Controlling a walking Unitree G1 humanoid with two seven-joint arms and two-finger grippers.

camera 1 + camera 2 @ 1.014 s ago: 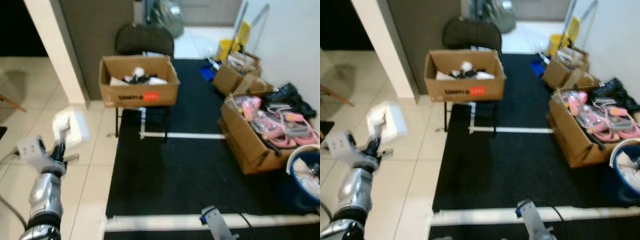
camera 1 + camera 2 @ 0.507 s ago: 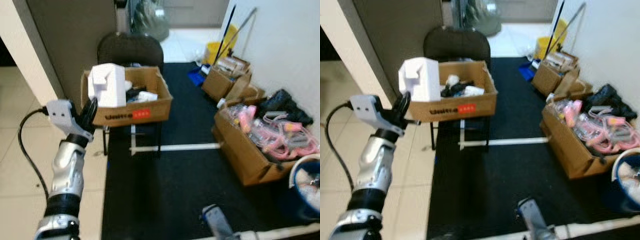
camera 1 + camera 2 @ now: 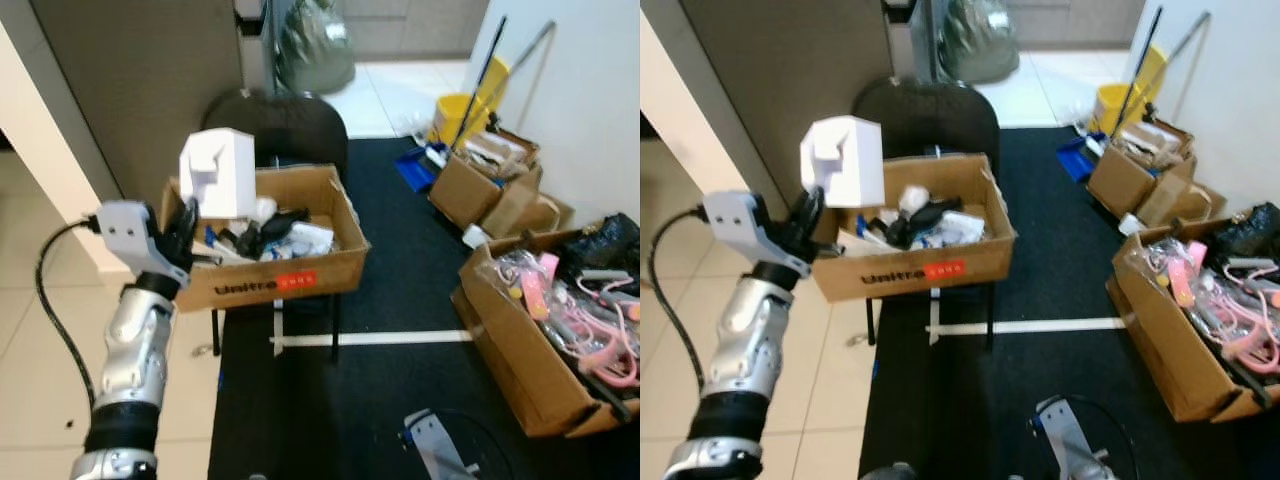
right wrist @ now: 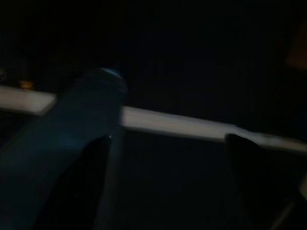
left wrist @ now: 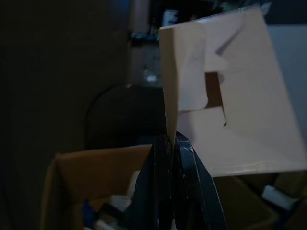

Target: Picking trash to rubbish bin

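White carton (image 3: 217, 172) pinched edgewise in left fingers (image 5: 169, 158), above cardboard box (image 3: 268, 276), right fingers (image 4: 91, 163) spread wide

Setting: indoor utility or storage corner, possibly a robot test area in an office-type building. Evidence: beige tiled floor (image 3: 40, 330) meets a black mat (image 3: 1040, 290) marked with white tape lines (image 3: 1040, 326). Open cardboard boxes (image 3: 520, 340) stand along the white wall, one full of pink items (type unclear). Another cardboard box (image 3: 915, 255) with printed lettering and a red label sits on a black chair (image 3: 290, 120). Cleaning gear at the far end: yellow mop bucket (image 3: 465, 112) with long handles, plus a filled dark bag (image 3: 980, 40).
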